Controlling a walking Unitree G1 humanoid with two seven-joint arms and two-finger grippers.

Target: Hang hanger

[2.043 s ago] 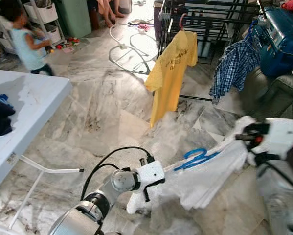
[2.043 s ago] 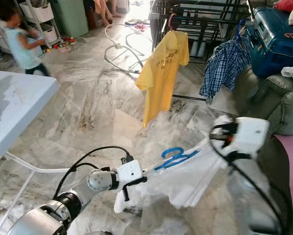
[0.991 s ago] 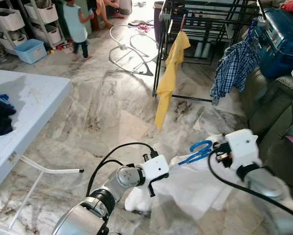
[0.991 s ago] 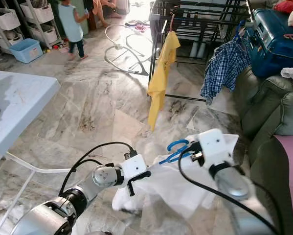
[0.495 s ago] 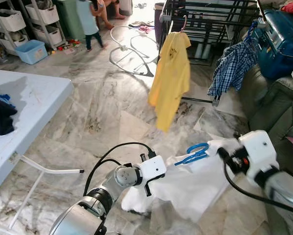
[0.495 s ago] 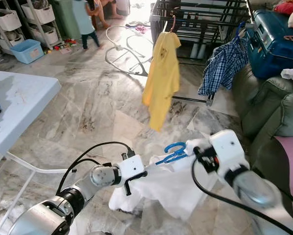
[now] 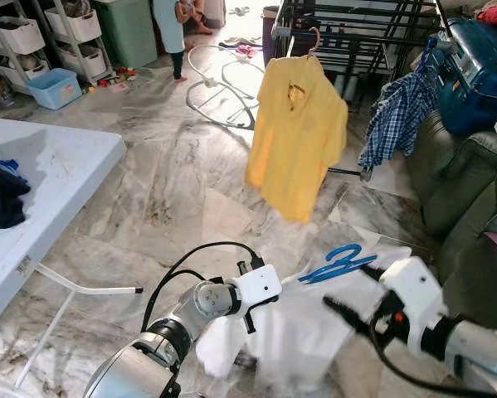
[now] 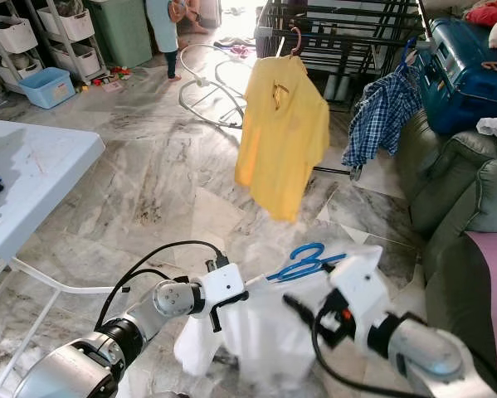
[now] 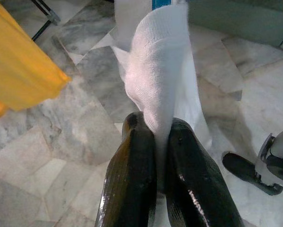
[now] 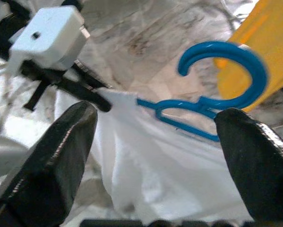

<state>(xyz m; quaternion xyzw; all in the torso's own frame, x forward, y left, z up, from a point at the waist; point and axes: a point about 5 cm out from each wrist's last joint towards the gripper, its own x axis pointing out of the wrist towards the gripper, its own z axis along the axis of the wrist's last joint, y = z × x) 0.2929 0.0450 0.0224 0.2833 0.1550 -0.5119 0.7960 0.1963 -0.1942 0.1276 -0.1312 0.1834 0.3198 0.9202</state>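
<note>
A blue plastic hanger (image 7: 339, 264) sits inside the neck of a white garment (image 7: 291, 330), held out level over the marble floor. My left gripper (image 9: 153, 124) is shut on one shoulder of the white garment, and the cloth droops below it. Just to the right and lower, my right gripper (image 7: 344, 314) is open. In the right wrist view its two fingers (image 10: 61, 156) stand wide apart, with the hanger's hook (image 10: 221, 71) ahead between them and untouched. Further off stands a black drying rack (image 7: 360, 37).
A yellow shirt (image 7: 296, 137) and a plaid shirt (image 7: 395, 116) hang on the rack. A white folding table (image 7: 49, 191) with dark clothes is at left, a dark sofa (image 7: 472, 182) at right. A person (image 7: 172, 21) stands at the back by storage shelves. Cables loop along my arms.
My right gripper has let go of the garment's right end and dropped lower and nearer, fingers open. The white garment now sags. The yellow shirt has swung round; the person walked right.
</note>
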